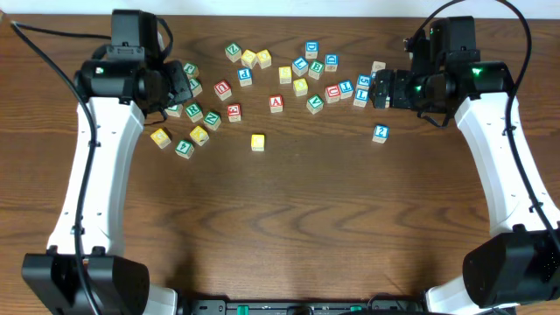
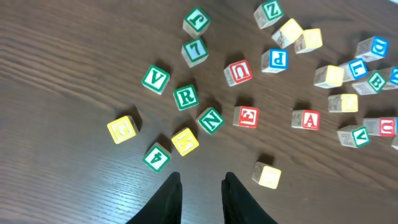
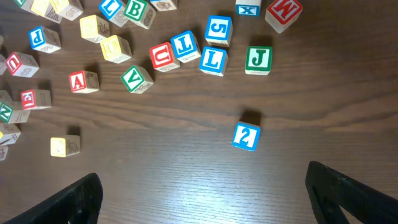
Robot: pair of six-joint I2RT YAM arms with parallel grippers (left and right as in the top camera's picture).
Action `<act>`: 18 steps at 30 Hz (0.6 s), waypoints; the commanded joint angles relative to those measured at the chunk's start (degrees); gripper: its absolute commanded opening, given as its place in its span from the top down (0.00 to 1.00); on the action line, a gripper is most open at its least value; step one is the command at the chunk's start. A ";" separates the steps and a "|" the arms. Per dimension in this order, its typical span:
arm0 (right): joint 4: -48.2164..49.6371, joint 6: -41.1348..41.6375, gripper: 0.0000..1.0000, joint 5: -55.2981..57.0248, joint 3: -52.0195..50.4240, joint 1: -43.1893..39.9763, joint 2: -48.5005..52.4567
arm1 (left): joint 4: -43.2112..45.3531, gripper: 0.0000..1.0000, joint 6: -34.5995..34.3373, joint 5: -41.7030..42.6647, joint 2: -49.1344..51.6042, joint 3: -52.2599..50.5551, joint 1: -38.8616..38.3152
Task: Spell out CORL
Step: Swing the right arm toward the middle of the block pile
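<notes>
Along the near half of the dark wooden surface [image 1: 280, 227] no letters stand in a row, so by my judgement the spelling of CORL has not begun. A little farther, a pale yellow wooden block [image 1: 257, 142] sits alone near the middle, and a blue-printed block with a 2 [image 1: 380, 133] sits alone to the right. Beyond them the other lettered cubes lie scattered in a loose band.

On the left of that band the green-printed R block [image 2: 185, 96] lies face up between a green V block [image 2: 155, 79] and a green N block [image 2: 210, 120]. It is just ahead of the left hand [image 2: 202, 196], whose black fingers stand partly apart and hold nothing.

On the right the blue-printed L block [image 3: 212, 60] lies face up beside a green J block [image 3: 258, 59], ahead of the right hand [image 3: 202, 177], which is spread wide and empty. A red-printed block [image 3: 163, 56] near the L may be a U or a turned C; I cannot tell which. I can read no O. All four letters are yet to be picked and placed.
</notes>
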 commanded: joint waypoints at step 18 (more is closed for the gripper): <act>1.53 0.42 0.01 -3.28 0.87 0.26 0.24 | -1.99 0.62 0.74 -1.03 -0.28 1.84 0.07</act>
